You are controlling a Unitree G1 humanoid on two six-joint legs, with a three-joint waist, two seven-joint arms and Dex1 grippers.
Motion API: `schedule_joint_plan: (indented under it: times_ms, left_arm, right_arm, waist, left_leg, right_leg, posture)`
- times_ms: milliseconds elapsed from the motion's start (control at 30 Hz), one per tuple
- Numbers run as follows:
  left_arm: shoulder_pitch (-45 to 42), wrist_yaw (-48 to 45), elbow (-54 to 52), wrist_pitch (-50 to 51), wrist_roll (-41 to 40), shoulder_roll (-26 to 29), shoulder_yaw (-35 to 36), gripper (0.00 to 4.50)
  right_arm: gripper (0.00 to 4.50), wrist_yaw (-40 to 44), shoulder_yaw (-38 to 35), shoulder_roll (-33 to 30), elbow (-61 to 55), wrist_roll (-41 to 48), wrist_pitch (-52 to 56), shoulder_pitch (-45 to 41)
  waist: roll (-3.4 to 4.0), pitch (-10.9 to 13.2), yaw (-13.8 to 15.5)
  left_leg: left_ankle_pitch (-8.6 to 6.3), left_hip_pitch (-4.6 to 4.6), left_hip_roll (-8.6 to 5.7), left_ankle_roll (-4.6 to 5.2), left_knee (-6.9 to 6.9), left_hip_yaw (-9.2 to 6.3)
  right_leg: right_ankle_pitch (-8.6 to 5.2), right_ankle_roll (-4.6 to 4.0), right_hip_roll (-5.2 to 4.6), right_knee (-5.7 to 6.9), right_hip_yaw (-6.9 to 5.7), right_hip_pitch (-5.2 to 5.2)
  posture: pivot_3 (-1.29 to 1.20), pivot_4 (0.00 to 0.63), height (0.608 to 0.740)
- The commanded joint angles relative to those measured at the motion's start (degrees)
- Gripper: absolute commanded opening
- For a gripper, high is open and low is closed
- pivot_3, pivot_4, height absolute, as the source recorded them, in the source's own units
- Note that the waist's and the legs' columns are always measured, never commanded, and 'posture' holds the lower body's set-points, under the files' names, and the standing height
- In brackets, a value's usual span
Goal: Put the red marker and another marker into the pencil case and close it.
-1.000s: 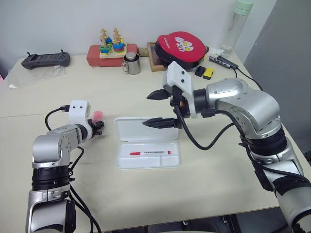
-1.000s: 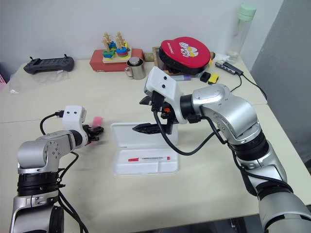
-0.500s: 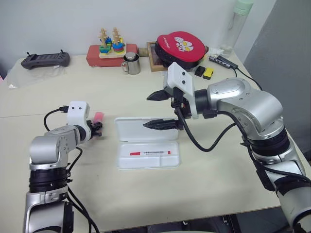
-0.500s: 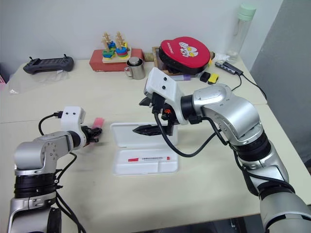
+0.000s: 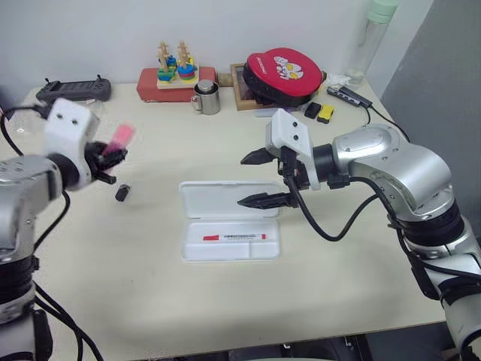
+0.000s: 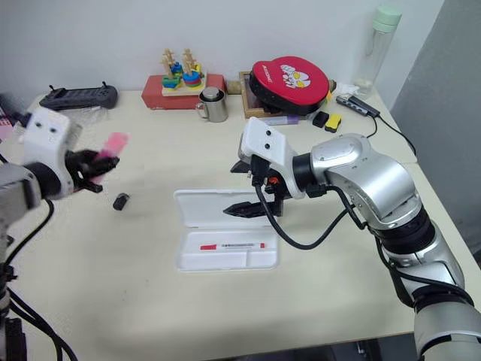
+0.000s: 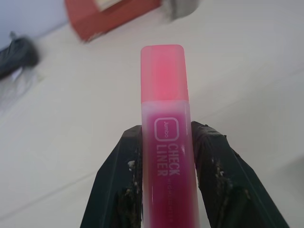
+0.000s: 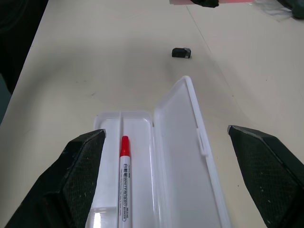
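A pale counter (image 5: 150, 301) fills the scene, seen from above. At the far left, the left gripper (image 5: 105, 156) is raised above the counter, its jaws clamped on the sides of the pink highlighter (image 5: 119, 138), whose cap end sticks out past the fingertips; the left wrist view shows the highlighter's barrel (image 7: 165, 142) pinched between the two black fingers (image 7: 216, 161). Just to the right and lower, a small black object (image 5: 122, 192) lies alone on the counter. In the middle, the pencil case (image 5: 228, 218) lies open, its lid laid flat on the far side and its tray on the near side. The red marker (image 5: 233, 237) lies lengthwise in the tray, red cap toward the left. Above the lid hovers the right gripper (image 5: 259, 179), pointing left, its jaws spread wide and holding nothing; one finger is just over the lid's right part, the other higher. Along the back edge of the counter stand a dark controller (image 5: 74, 89), a toy on a red box (image 5: 174, 75), a metal cup (image 5: 205, 98), a red round pouch (image 5: 284, 74) and a bottle (image 5: 370, 37).
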Motion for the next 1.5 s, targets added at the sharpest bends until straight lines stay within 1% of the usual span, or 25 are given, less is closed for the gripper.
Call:
schedule_joint_plan:
  times_ms: [33,100,167,233,333,400,500,667,767,867,1100,1500]
  left_arm:
    - [9.4,-13.7,-9.8,-7.1,-4.3,4.8,6.7,1.2]
    - [12.1,-17.6,-12.4,-9.4,-7.0,4.4,8.6,1.2]
    - [15.6,-21.8,-14.8,-11.9,-8.1,4.9,8.7,1.2]
    - [17.7,-24.6,-15.8,-14.7,-8.1,5.4,7.6,1.2]
    - [18.5,-26.2,-15.9,-17.9,-7.6,5.8,5.4,1.2]
    - [18.4,-27.9,-15.4,-21.8,-5.3,6.7,1.0,1.2]
    - [17.3,-29.1,-13.7,-27.7,-1.0,7.0,-5.9,1.2]
    - [13.2,-28.8,-9.5,-36.7,7.6,4.2,-18.7,1.2]
    - [10.9,-27.7,-7.8,-38.2,10.9,1.3,-24.3,1.2]
    - [10.0,-27.5,-6.9,-39.2,12.6,-0.1,-26.4,1.2]
    - [7.4,-26.1,-4.4,-37.3,14.5,-4.4,-29.8,1.2]
    - [7.3,-27.0,-2.8,-37.0,15.8,-5.8,-31.6,1.2]
  right_arm:
    - [4.32,0.8,-1.1,-1.1,-1.6,0.2,-1.4,0.1]
    - [4.32,1.0,-1.1,-1.4,-1.8,0.3,-1.6,0.3]
    - [4.32,1.6,-1.1,-2.0,-1.8,0.5,-1.7,0.4]
    - [4.32,3.0,-0.8,-3.2,-2.3,0.5,-2.1,0.8]
    - [4.32,5.3,-0.1,-5.3,-2.9,0.3,-3.1,1.5]
    - [4.32,7.6,0.4,-7.5,-3.8,0.1,-4.1,2.5]
    - [4.32,8.3,0.6,-8.6,-3.8,-0.4,-4.7,3.0]
    - [4.32,7.8,0.7,-8.6,-3.7,-0.8,-4.4,3.0]
    - [4.32,7.3,0.8,-8.9,-3.7,-1.2,-3.9,3.2]
    - [4.32,7.1,0.8,-9.0,-3.8,-1.2,-3.7,3.3]
    - [4.32,6.5,0.7,-9.0,-4.1,-1.0,-3.2,3.7]
    - [4.32,5.6,1.2,-8.5,-3.8,-1.1,-3.4,3.7]
  waist:
    - [0.05,0.0,-0.4]
    - [0.05,0.0,-0.2]
    - [0.05,0.0,0.1]
    - [0.07,0.0,0.2]
    - [0.06,0.0,0.3]
    - [0.06,0.0,0.5]
    - [0.07,0.0,0.6]
    - [0.09,0.1,0.3]
    - [0.1,0.1,0.3]
    - [0.1,0.1,0.3]
    - [0.1,0.1,0.4]
    - [0.1,0.1,0.4]
  left_leg:
    - [0.0,0.01,0.0,0.0,-0.03,0.08]
    - [0.0,-0.1,0.04,0.0,-0.01,0.04]
    - [0.0,-0.1,0.07,0.01,0.0,-0.04]
    - [0.0,-0.07,0.04,0.01,0.02,0.0]
    - [0.0,-0.06,0.02,0.01,0.07,0.04]
    - [0.0,-0.06,0.02,0.02,0.07,0.03]
    - [0.0,-0.01,0.01,0.02,0.07,0.03]
    - [0.0,0.05,0.03,0.02,0.05,0.08]
    - [0.0,0.04,0.05,0.03,0.06,0.09]
    - [0.0,0.01,0.05,0.03,0.08,0.08]
    - [0.0,0.01,0.05,0.04,0.08,0.05]
    - [0.0,0.01,0.05,0.04,0.1,0.03]
  right_leg:
    - [0.0,0.0,0.0,0.01,0.06,-0.03]
    - [-0.01,-0.01,0.02,0.07,0.01,-0.16]
    - [-0.01,-0.03,0.06,0.09,-0.05,-0.16]
    - [-0.01,-0.03,0.06,0.09,-0.01,-0.11]
    - [-0.01,-0.03,0.06,0.07,0.04,-0.08]
    - [-0.01,-0.03,0.06,0.07,0.02,-0.07]
    - [-0.01,-0.03,0.06,0.05,0.02,0.0]
    - [-0.01,-0.03,0.1,0.09,0.07,0.0]
    - [-0.01,-0.03,0.13,0.09,0.08,0.0]
    - [-0.01,-0.03,0.13,0.09,0.07,0.0]
    - [-0.01,-0.03,0.12,0.11,0.04,0.01]
    - [0.0,-0.03,0.12,0.13,0.04,0.02]
  posture:
    - [0.0,0.15,0.74]
    - [0.0,0.15,0.74]
    - [0.0,0.15,0.74]
    - [0.0,0.15,0.74]
    - [0.0,0.15,0.74]
    - [0.0,0.15,0.74]
    - [0.0,0.15,0.74]
    - [0.0,0.15,0.74]
    - [0.0,0.15,0.74]
    - [0.0,0.15,0.74]
    - [0.0,0.15,0.74]
    - [0.0,0.15,0.74]
